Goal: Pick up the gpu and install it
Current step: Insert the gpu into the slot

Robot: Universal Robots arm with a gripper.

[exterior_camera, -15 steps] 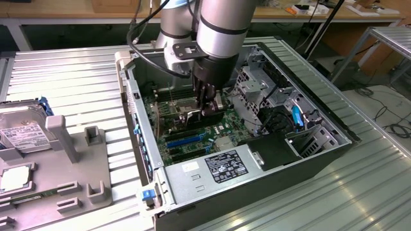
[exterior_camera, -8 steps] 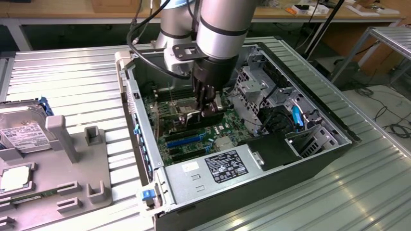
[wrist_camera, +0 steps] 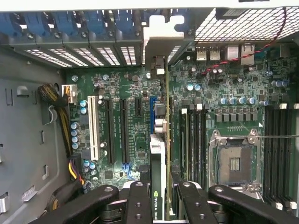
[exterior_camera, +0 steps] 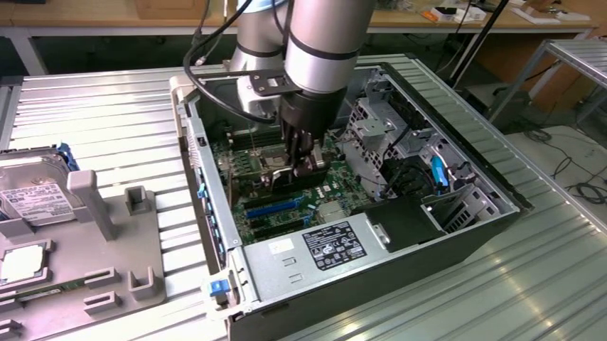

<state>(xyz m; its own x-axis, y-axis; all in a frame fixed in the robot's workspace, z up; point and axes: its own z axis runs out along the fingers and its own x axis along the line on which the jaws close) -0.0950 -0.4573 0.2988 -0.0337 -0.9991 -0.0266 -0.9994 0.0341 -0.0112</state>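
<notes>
The gpu (wrist_camera: 161, 140) shows edge-on in the wrist view as a thin green card with a black cooler side. Its silver end bracket (wrist_camera: 159, 35) reaches the case's rear slot openings. My gripper (wrist_camera: 163, 198) is shut on the card's near end, with one black finger (wrist_camera: 138, 196) on each side. The card stands upright over the motherboard (wrist_camera: 224, 107), in line with a blue expansion slot (wrist_camera: 152, 105). Whether it is seated I cannot tell. In the exterior view my gripper (exterior_camera: 298, 165) reaches down into the open computer case (exterior_camera: 493, 213), with the gpu (exterior_camera: 281, 174) at its tips.
Black and white expansion slots (wrist_camera: 108, 130) lie beside the card, and the CPU socket (wrist_camera: 233, 163) on the other side. A power supply (exterior_camera: 313, 252) fills the case's near end. On the exterior view's left, a grey fixture (exterior_camera: 90, 213) carries a hard drive (exterior_camera: 33, 199).
</notes>
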